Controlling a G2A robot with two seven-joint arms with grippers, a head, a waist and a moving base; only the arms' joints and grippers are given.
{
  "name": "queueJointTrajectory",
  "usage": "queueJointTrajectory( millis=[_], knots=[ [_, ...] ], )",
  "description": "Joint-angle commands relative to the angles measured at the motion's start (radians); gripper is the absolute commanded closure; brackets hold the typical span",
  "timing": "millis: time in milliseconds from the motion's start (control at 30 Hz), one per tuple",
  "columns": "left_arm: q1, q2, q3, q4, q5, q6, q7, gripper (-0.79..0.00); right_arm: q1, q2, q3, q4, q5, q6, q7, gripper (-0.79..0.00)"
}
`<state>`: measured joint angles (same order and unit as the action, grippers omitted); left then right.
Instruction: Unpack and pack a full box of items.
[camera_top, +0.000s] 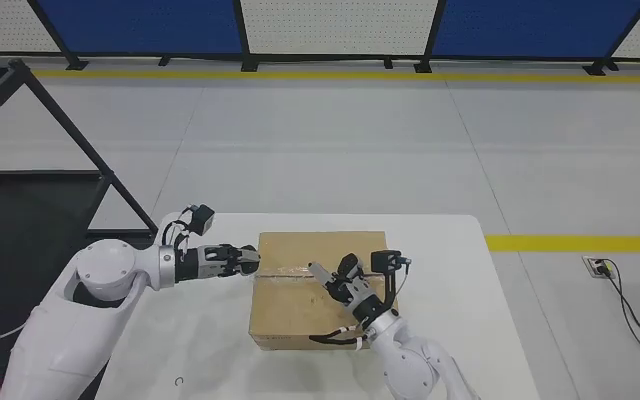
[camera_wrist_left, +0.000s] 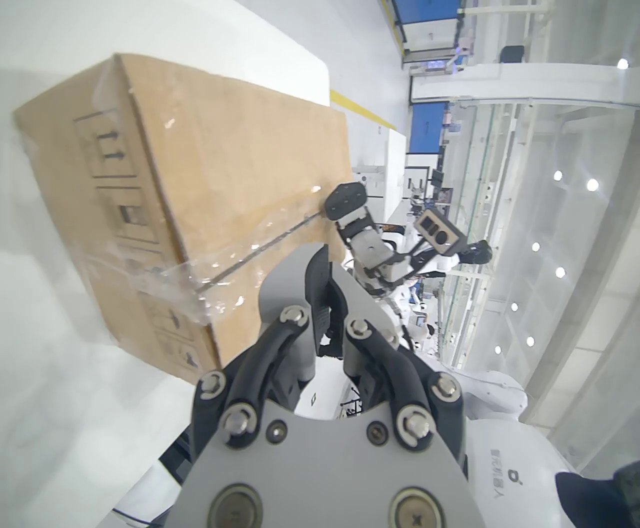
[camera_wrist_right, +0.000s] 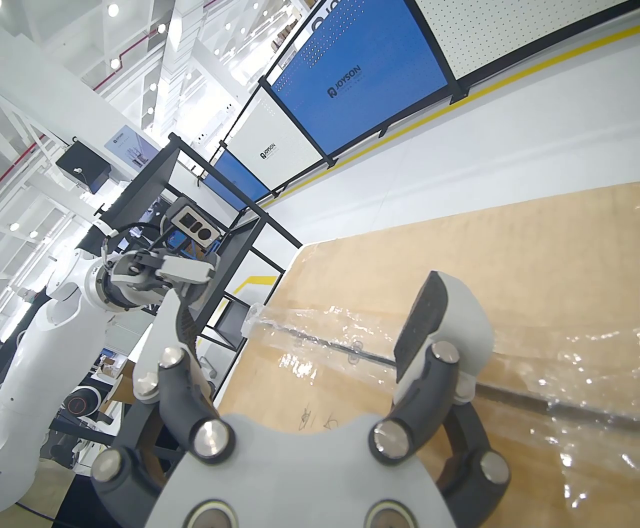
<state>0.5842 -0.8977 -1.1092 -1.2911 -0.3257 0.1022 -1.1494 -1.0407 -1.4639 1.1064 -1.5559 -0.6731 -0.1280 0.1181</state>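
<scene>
A closed cardboard box (camera_top: 300, 320) stands in the middle of the white table, its top seam covered by clear tape (camera_top: 290, 270). My left gripper (camera_top: 252, 260) sits at the box's left edge by the end of the seam, fingers shut with nothing seen between them; its own view shows it (camera_wrist_left: 327, 285) beside the box (camera_wrist_left: 240, 150) near the wrinkled tape (camera_wrist_left: 220, 270). My right gripper (camera_top: 335, 272) hovers open over the box top. In the right wrist view it (camera_wrist_right: 300, 320) straddles the taped seam (camera_wrist_right: 350, 345) of the box (camera_wrist_right: 500, 260).
The white table (camera_top: 200, 340) has bare room on both sides of the box. A small dark ring (camera_top: 178, 381) lies near its front left edge. A black metal frame (camera_top: 60, 130) stands left of the table, and blue partitions (camera_top: 140, 25) line the back.
</scene>
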Motion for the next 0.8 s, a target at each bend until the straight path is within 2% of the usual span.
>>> queueJointTrajectory(
  millis=[0, 133, 400, 767],
  knots=[
    [0.005, 0.007, 0.004, -0.008, 0.05, 0.041, -0.031, 0.0, 0.001, 0.0, 0.0, 0.001, 0.0, 0.0, 0.002, -0.785],
    [0.015, 0.016, 0.006, -0.022, 0.117, 0.096, -0.058, 0.0, 0.002, -0.001, 0.001, 0.003, 0.001, -0.005, 0.002, -0.785],
    [0.024, 0.025, -0.003, -0.031, 0.184, 0.149, -0.015, 0.0, 0.005, -0.003, -0.001, 0.006, 0.0, -0.005, 0.002, -0.785],
    [0.004, 0.011, 0.044, -0.003, 0.209, 0.179, 0.032, 0.0, 0.012, -0.006, -0.003, 0.017, 0.0, -0.002, 0.003, -0.785]
  ],
)
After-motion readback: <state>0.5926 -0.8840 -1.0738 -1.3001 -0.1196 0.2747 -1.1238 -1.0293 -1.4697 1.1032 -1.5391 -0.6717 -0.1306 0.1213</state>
